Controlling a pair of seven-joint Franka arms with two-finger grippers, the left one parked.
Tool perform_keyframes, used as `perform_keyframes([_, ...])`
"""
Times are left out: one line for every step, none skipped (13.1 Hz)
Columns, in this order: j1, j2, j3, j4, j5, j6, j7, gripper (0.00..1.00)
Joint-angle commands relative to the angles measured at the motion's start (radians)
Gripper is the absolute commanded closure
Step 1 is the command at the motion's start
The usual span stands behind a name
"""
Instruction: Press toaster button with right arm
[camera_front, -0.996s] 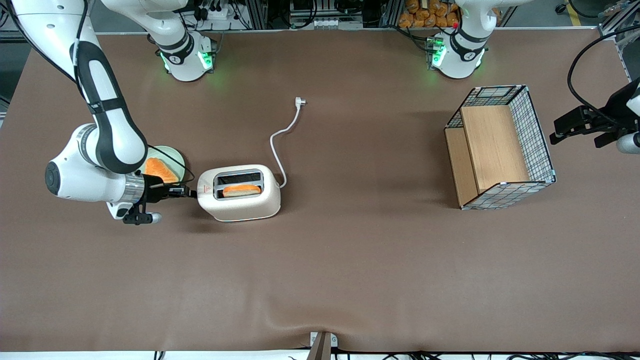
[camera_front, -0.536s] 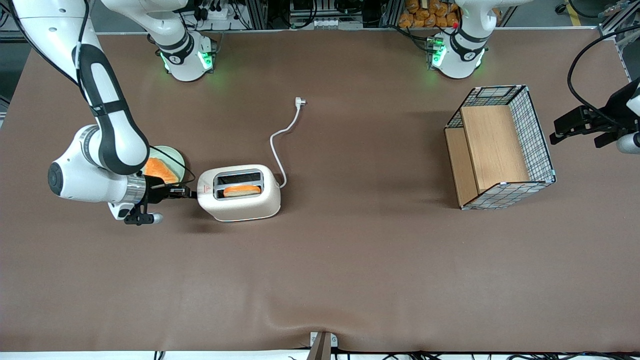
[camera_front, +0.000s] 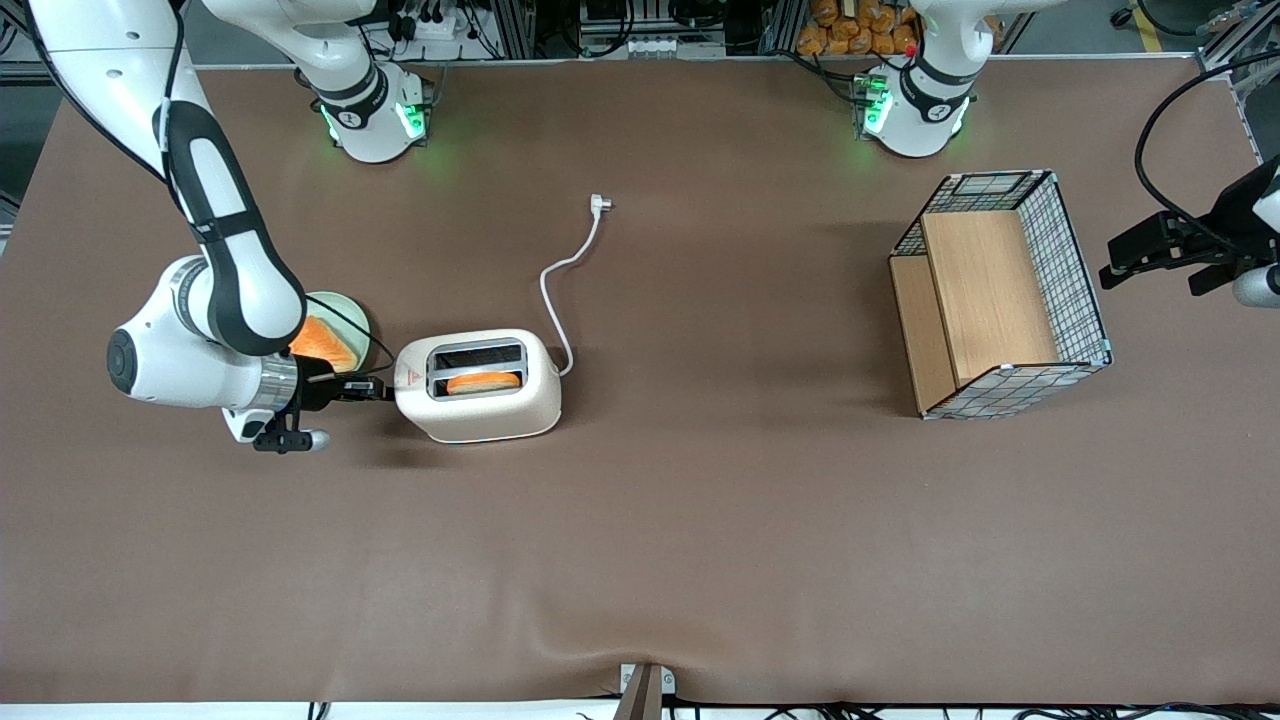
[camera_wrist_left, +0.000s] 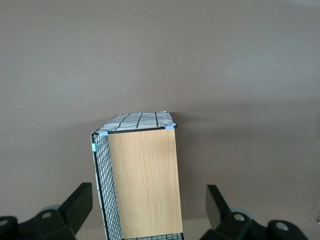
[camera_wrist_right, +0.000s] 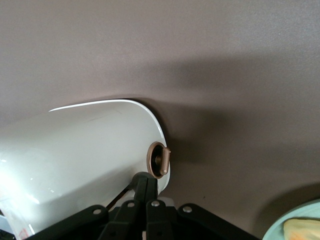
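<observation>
1. The toaster (camera_front: 478, 385) serves as the landmark: a cream-white two-slot body resting on the brown table (camera_front: 700, 540), with a red triangle label on its top near the narrow end that faces the working arm's end of the table.
2. A slice of toast (camera_front: 483, 381) sits in the toaster slot nearer the front camera; the other slot looks dark.
3. The white power cord (camera_front: 566, 280) leaves the toaster's other narrow end and curls away from the front camera, its plug lying loose on the table.
4. The right arm (camera_front: 215, 300) reaches in low, and its gripper (camera_front: 375, 387) sits right against the toaster's labelled end.
5. In the right wrist view the two fingers (camera_wrist_right: 146, 192) are pressed together, holding nothing, their tips at the toaster wall just beside the toaster button (camera_wrist_right: 159, 159).
6. A pale green plate (camera_front: 345, 320) with an orange-crusted slice lies beside the toaster, partly covered by the arm.
7. A wire basket with wooden panels (camera_front: 1000, 295) stands well apart from the toaster, toward the parked arm's end.
</observation>
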Motion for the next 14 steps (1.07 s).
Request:
perform_keyframes([0.008, 0.023, 0.000, -0.024, 0.038, 0.054, -0.050, 1.00])
perform_keyframes([0.008, 0.024, 0.000, -0.039, 0.040, 0.081, -0.070, 1.00])
perform_keyframes([0.008, 0.026, 0.000, -0.054, 0.041, 0.105, -0.084, 1.00])
perform_keyframes([0.010, 0.026, 0.000, -0.056, 0.043, 0.106, -0.084, 1.00])
perform_keyframes([0.010, 0.026, 0.001, -0.056, 0.043, 0.106, -0.083, 1.00])
perform_keyframes([0.010, 0.027, 0.001, -0.056, 0.043, 0.106, -0.084, 1.00])
perform_keyframes([0.013, 0.029, 0.000, -0.055, 0.043, 0.105, -0.081, 1.00])
perform_keyframes([0.013, 0.029, 0.001, -0.055, 0.043, 0.103, -0.078, 1.00])
perform_keyframes([0.013, 0.029, 0.001, -0.055, 0.043, 0.102, -0.075, 1.00])
perform_keyframes([0.014, 0.029, 0.000, -0.055, 0.043, 0.102, -0.075, 1.00])
perform_keyframes([0.013, 0.029, 0.001, -0.055, 0.043, 0.102, -0.075, 1.00])
perform_keyframes([0.014, 0.029, 0.000, -0.055, 0.043, 0.102, -0.075, 1.00])
perform_keyframes([0.014, 0.029, 0.000, -0.053, 0.043, 0.100, -0.075, 1.00])
perform_keyframes([0.013, 0.029, 0.000, -0.052, 0.043, 0.099, -0.075, 1.00])
